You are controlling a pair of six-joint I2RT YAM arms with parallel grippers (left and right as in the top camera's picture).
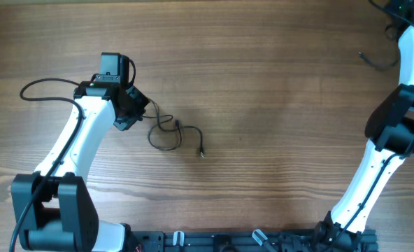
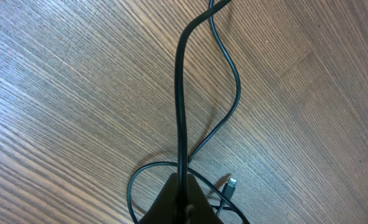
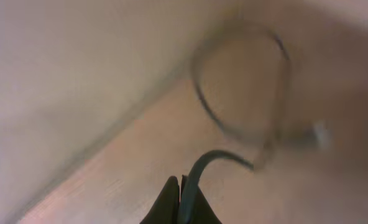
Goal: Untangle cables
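The left gripper (image 2: 181, 200) is closed on one of the cables (image 1: 175, 127); their loops lie at its 4 o'clock. The right gripper (image 3: 183, 196), blurred, pinches another, looping toward 1 o'clock.

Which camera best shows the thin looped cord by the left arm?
Overhead: most of the cord shows, loops and free end. Left wrist shows only a close stretch, pinched by the left gripper, plus a silvery plug. Right wrist, blurred, shows another cord.

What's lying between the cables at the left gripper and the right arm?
Nothing. In the overhead view, the table between the cables held by the left gripper and the right arm is bare wood.
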